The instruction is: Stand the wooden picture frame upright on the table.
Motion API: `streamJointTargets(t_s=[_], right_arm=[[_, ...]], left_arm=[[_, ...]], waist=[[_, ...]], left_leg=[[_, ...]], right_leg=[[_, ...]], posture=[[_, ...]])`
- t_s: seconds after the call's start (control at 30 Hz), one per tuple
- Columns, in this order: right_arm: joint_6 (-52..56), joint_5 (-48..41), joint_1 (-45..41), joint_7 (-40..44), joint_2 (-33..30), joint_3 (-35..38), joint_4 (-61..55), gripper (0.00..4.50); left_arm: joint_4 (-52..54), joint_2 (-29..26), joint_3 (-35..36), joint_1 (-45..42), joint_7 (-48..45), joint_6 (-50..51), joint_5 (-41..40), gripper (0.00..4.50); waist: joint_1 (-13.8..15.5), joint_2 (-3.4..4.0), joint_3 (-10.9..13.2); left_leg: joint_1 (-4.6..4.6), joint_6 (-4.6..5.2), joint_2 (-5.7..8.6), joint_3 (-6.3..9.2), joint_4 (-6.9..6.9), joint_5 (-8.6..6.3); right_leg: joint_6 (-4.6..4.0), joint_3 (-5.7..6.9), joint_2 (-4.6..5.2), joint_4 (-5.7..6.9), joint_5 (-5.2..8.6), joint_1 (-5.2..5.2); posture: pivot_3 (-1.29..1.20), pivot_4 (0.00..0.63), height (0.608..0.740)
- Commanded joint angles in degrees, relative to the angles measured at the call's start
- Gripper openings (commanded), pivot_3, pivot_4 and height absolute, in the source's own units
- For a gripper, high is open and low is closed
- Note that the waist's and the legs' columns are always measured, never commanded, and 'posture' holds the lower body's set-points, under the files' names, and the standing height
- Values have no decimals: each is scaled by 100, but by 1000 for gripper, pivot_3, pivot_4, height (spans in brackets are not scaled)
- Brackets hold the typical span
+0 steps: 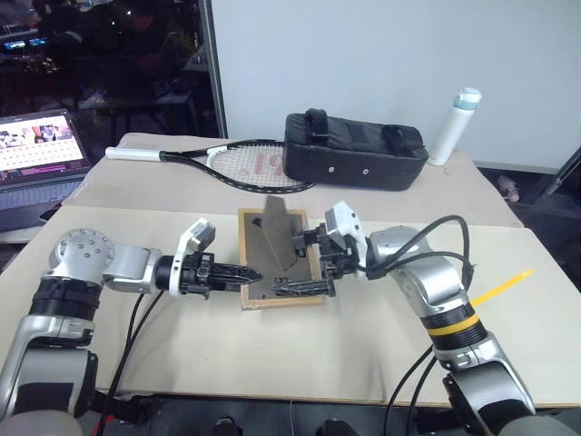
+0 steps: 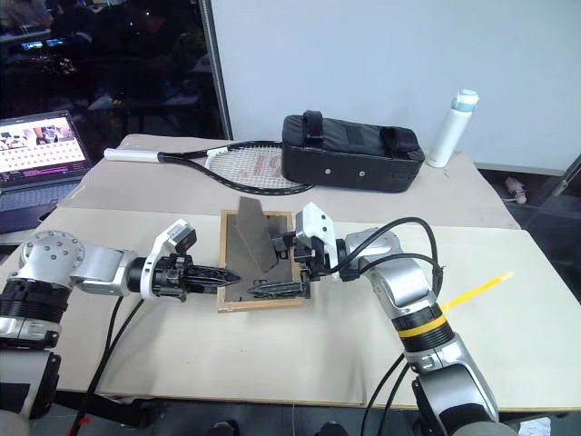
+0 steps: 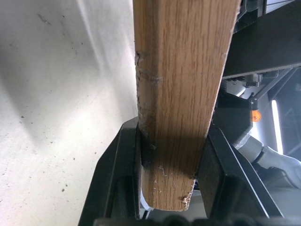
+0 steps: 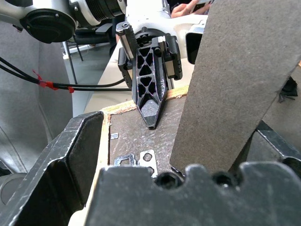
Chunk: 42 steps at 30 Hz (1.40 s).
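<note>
The wooden picture frame [image 1: 259, 238] is held over the table [image 1: 227, 345] with its dark back facing up and its fold-out stand [image 1: 275, 227] raised. My left gripper [image 1: 255, 275] comes in from the left and is shut on the frame's left wooden edge [image 3: 181, 84], which sits between both fingers [image 3: 117, 179]. My right gripper [image 1: 304, 263] reaches in from the right and stands open. Its fingers straddle the raised stand [image 4: 235, 84], which lies close to one finger [image 4: 273, 146]. The frame's front is hidden.
At the back of the table lie a tennis racket [image 1: 227, 165] and a black case [image 1: 354, 150], with a white bottle [image 1: 454, 125] to its right. A laptop [image 1: 36, 150] stands at the far left. A yellow strap sticks out from my right arm.
</note>
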State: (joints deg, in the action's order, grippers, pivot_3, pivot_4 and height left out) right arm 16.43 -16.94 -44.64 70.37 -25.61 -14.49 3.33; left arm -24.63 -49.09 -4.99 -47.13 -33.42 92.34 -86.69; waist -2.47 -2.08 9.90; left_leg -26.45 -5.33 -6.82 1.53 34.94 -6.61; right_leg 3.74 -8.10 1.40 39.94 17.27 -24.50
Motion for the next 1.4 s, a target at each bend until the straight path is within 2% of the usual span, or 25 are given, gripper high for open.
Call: streamJointTargets(t_s=[0.03,0.2,0.3,0.37,0.43,0.5,0.6,0.8,1.0,1.03,1.07,1.17,1.2,1.3,1.33,1.4], right_arm=[[31,-170,-378,219,-410,433,-42,4470],[-173,-55,-642,511,-1157,611,-421,4470],[-948,482,-509,367,-1359,478,-231,4470],[-1781,1041,-417,-43,-1338,386,180,4470],[-3136,1833,-424,-802,-1248,284,748,4470],[-4611,2722,-345,-2133,-959,253,1255,4470],[-5771,3633,-279,-3480,-687,193,1682,4470],[-6693,4541,-446,-4815,-394,126,1900,4470],[-7063,4704,-608,-5221,-292,-10,1967,4470],[-7136,4669,-622,-5207,-288,-61,1956,3969],[-7183,4623,-629,-5175,-286,-108,1953,3883],[-7260,4542,-642,-5157,-289,-165,1978,2820],[-7273,4499,-644,-5138,-296,-186,1997,2589],[-7297,4423,-642,-5107,-314,-214,2030,1441],[-7303,4410,-640,-5101,-317,-216,2035,1303],[-7317,4385,-637,-5078,-322,-224,2056,1303]], left_arm=[[138,-293,-33,-55,-662,16,-349,1099],[-36,-596,-223,46,-1422,16,-31,1099],[-261,-639,-378,-47,-1809,16,54,1099],[-354,-707,-565,-112,-2131,16,20,1099],[-533,-754,-759,-220,-2487,16,-188,1099],[-698,-704,-978,-297,-2721,16,-253,1099],[-721,-709,-1303,-359,-2944,16,-241,1099],[-744,-753,-1761,-546,-3296,16,-117,1099],[-830,-731,-1917,-663,-3475,16,77,1099],[-856,-716,-1895,-676,-3472,16,126,1099],[-886,-701,-1872,-689,-3486,16,156,1099],[-915,-675,-1782,-693,-3503,16,269,1099],[-893,-676,-1727,-669,-3515,16,323,1099],[-525,-671,-1464,-432,-3431,16,752,1099],[-302,-683,-1360,-298,-3441,-26,902,1099],[131,-705,-1152,4,-3499,-368,1195,1099]], waist=[[5,1,7],[41,0,32],[40,0,32],[24,-1,32],[16,-3,33],[0,-3,35],[-13,-3,38],[-1,-4,43],[-2,-4,45],[-3,-4,45],[-2,-5,45],[-5,-5,45],[-5,-5,45],[-5,-5,45],[-10,-5,45],[-18,-5,45]], left_leg=[[0,0,0,0,0,0],[-1,-1,0,-1,-3,0],[2,-1,0,0,-12,0],[1,-1,0,0,-11,0],[0,-1,0,0,-8,0],[0,-1,0,0,-5,0],[-1,-1,0,1,-8,1],[-11,-1,0,3,-7,1],[-11,-5,0,6,9,5],[-11,-5,0,6,9,5],[-11,-5,0,6,10,5],[-11,-5,0,8,10,5],[-11,-5,0,8,10,5],[-11,-5,0,8,12,5],[-10,-5,0,8,12,5],[-9,-5,0,9,11,5]], right_leg=[[0,0,0,0,0,0],[-5,1,0,-1,3,-1],[-12,3,0,1,12,-3],[-11,5,0,2,15,-6],[-10,5,1,2,15,-6],[-10,5,1,4,15,-9],[-12,5,0,15,18,-15],[-23,5,0,28,17,-20],[-15,5,0,40,21,-17],[-15,5,0,40,21,-17],[-16,5,0,40,21,-16],[-16,6,0,41,20,-15],[-16,6,0,41,20,-15],[-16,6,0,43,20,-15],[-16,6,0,43,20,-13],[-18,6,0,43,19,-12]], posture=[[0,150,677],[0,150,677],[0,150,677],[0,150,677],[0,150,677],[0,150,677],[0,150,677],[0,150,677],[0,150,677],[0,150,677],[0,150,677],[0,150,677],[0,150,677],[0,150,677],[0,150,677],[0,150,677]])
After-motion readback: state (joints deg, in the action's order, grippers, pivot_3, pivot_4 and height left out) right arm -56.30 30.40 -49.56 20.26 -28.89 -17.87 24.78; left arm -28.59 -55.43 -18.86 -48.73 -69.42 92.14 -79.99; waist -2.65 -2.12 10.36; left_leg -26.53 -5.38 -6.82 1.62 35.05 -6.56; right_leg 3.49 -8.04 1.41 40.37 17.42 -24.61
